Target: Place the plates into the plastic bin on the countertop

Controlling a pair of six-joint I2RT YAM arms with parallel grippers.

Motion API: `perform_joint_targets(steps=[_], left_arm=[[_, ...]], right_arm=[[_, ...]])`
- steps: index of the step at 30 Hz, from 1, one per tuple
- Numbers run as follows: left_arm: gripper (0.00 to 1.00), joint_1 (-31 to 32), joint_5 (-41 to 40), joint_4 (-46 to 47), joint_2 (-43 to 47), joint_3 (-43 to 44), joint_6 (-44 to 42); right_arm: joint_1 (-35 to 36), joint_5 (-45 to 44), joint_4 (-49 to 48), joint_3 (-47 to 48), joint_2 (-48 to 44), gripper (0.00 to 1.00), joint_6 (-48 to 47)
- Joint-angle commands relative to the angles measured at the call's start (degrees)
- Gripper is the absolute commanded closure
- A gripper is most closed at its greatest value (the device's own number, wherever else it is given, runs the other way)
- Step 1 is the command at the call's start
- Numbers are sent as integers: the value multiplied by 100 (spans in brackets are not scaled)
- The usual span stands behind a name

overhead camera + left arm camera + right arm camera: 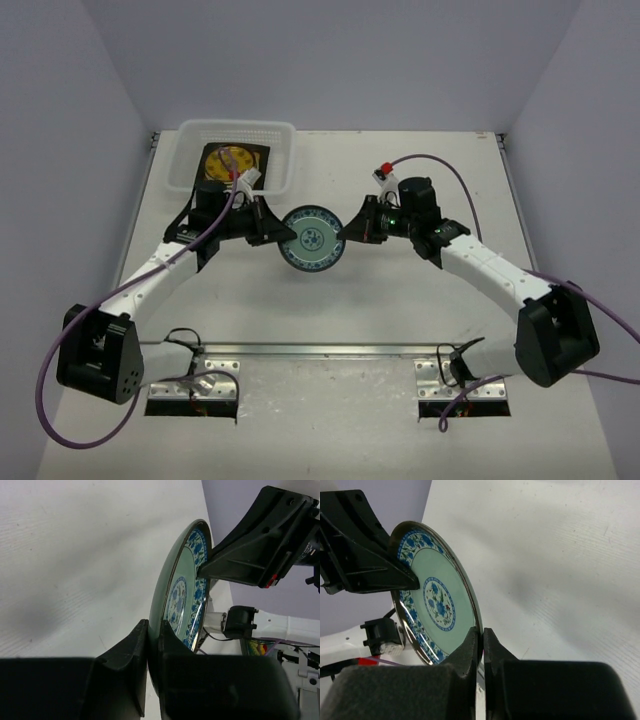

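Left fingers pinch the blue patterned plate at its near rim, right fingers opposite.

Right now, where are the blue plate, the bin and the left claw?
blue plate [311, 240]: top view, its centre.
bin [237, 125]: top view, its far rim.
left claw [153, 630]: left wrist view, between its fingertips, at the plate's rim.

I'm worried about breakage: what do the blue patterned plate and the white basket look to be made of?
Blue plate: probably glazed ceramic, possibly melamine; glossy face, printed blue floral band, thin shiny rim.
Basket: likely moulded plastic; translucent white with a dull finish, slotted sides and a rolled rim.
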State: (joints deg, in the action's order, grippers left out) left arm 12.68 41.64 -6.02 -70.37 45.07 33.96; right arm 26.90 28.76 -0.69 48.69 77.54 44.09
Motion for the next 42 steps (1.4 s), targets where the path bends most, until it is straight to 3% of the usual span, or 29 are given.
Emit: perform_joint_targets(steps=[1, 4, 5, 7, 12, 13, 19, 21, 25, 27, 29, 30, 31, 37, 42], left_arm=[[100, -64, -810, 73, 184, 334, -89], [100, -134, -1458, -164, 154, 771, -22], [100, -140, -1720, -292, 99, 783, -20], [100, -545, -2416, -703, -129, 1310, 64], [100, -1978, -3054, -567, -1080, 2169, 846], [100, -1980, -3057, -550, -1319, 2172, 849], [97, -2259, -3535, -1508, -3853, 4801, 903], [94, -2272, -3595, -1763, -4299, 5490, 764], [80, -2296, -3428, -2099, -4771, 6314, 605], [44, -2288, -3328, -2114, -4815, 6327, 587], [17, -2287, -3343, -2042, -4663, 6146, 572], [5, -2281, -3321, -1981, -4526, 6052, 550], [0, -2279, -3317, -1962, -4433, 5993, 515], [0, -2243, -3336, -2569, -3929, 5893, -50], [0, -2068, -3750, -2838, -3051, 4972, -624]], right_arm=[[-102, 212, -225, -5, -341, 82, -70], [-256, 68, -97, -87, -451, 14, -110], [-345, -6, 11, -90, -523, 2, -114], [-592, -331, 399, -292, -815, 1, -309], [-1300, -451, 745, -912, -1661, 1, -479], [-1301, -450, 745, -914, -1741, 1, -523], [-1404, -428, 1421, -1015, -2267, 1, -955], [-1408, -506, 1560, -1035, -2397, 1, -1075], [-1433, -512, 1659, -968, -2454, 1, -1226], [-1433, -471, 1659, -904, -2363, 1, -1243], [-1433, -403, 1659, -829, -2262, 1, -1266], [-1433, -381, 1659, -796, -2218, 1, -1288], [-1433, -366, 1665, -766, -2173, 1, -1307], [-1439, -780, 2145, -264, -1859, 1, -1665], [-1433, -1973, 2731, 313, -1845, 1, -2023]])
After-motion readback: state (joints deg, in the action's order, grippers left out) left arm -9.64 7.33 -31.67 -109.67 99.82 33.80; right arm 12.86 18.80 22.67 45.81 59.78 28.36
